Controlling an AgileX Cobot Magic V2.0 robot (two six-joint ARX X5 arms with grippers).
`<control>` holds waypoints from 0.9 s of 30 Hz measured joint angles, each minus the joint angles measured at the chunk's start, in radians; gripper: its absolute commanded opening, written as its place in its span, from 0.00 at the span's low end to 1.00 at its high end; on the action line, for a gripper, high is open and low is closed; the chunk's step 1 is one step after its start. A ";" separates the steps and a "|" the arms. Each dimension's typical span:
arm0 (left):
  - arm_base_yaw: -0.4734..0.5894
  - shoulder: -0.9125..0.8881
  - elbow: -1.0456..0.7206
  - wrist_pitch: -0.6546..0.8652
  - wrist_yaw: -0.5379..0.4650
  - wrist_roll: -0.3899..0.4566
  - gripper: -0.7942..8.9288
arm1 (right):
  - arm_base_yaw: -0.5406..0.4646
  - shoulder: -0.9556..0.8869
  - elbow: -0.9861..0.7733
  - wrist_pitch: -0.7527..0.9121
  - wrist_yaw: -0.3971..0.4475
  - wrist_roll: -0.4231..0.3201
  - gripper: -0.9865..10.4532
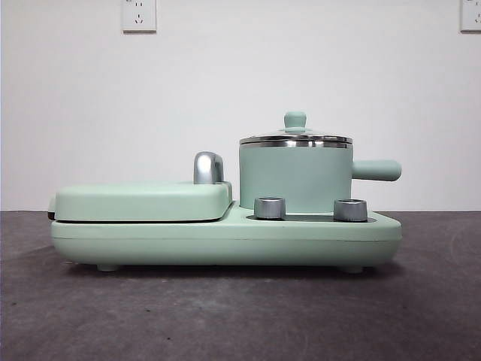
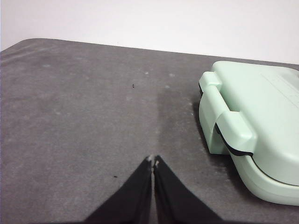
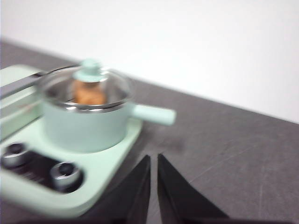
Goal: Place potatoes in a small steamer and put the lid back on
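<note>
The potato (image 3: 88, 94) sits inside the small steamer (image 1: 295, 179), showing orange-brown through the glass of the lid (image 1: 295, 138) in my right wrist view, though that view is blurred. The lid rests flat on the steamer's steel rim, its mint-green knob pointing straight up. The steamer's stubby side handle (image 1: 376, 170) sticks out level, away from the griddle side.

The steamer stands on the mint-green cooker base (image 1: 225, 239), on the end with the two steel dials (image 1: 270, 207) in front of it. Beside it on the same base lies the flat griddle cover (image 1: 143, 201), closed, with its chrome handle (image 1: 208, 167) rising just next to the steamer's wall. The base rests on the dark grey desk (image 1: 225, 316), with a white wall and two sockets behind.

My right fingers (image 3: 153, 158) are off to the steamer's handle side, apart from it, over bare desk; they hold nothing, with only a thin slit between the tips. My left fingers (image 2: 153, 161) are near the griddle end of the base, tips pressed together and empty, touching nothing.
</note>
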 measured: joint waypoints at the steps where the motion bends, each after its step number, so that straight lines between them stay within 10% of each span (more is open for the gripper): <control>1: 0.000 0.000 0.000 0.000 0.000 0.000 0.09 | -0.020 -0.031 -0.069 0.062 0.000 0.011 0.11; 6: 0.000 0.000 0.000 0.001 0.000 0.000 0.09 | -0.108 -0.142 -0.322 0.145 -0.001 0.109 0.11; 27: 0.000 0.000 0.000 0.001 0.000 -0.001 0.09 | -0.166 -0.140 -0.323 0.157 -0.003 0.148 0.11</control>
